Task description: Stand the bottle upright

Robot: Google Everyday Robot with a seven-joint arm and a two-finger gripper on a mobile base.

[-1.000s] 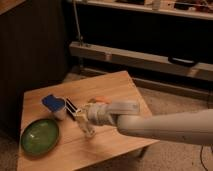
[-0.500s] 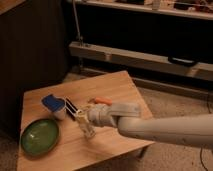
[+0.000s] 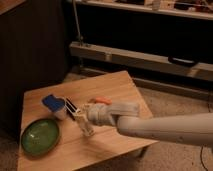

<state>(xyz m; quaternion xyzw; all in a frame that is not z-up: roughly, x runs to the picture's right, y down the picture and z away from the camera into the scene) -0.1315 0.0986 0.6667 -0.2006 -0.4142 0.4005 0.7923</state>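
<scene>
The bottle (image 3: 88,128) is a small clear one, held nearly upright with its lower end above the wooden table (image 3: 120,86), just right of the green bowl. My gripper (image 3: 86,119) comes in from the right on a pale arm and is shut on the bottle's upper part, which hides the cap.
A green bowl (image 3: 40,136) sits at the table's front left. Behind it are a white cup-like thing with a blue top (image 3: 55,105) and a black-and-white striped block (image 3: 73,108). A small orange object (image 3: 102,100) lies behind the arm. A dark shelf unit stands behind the table.
The gripper and the bottle have barely moved; the grip is unchanged.
</scene>
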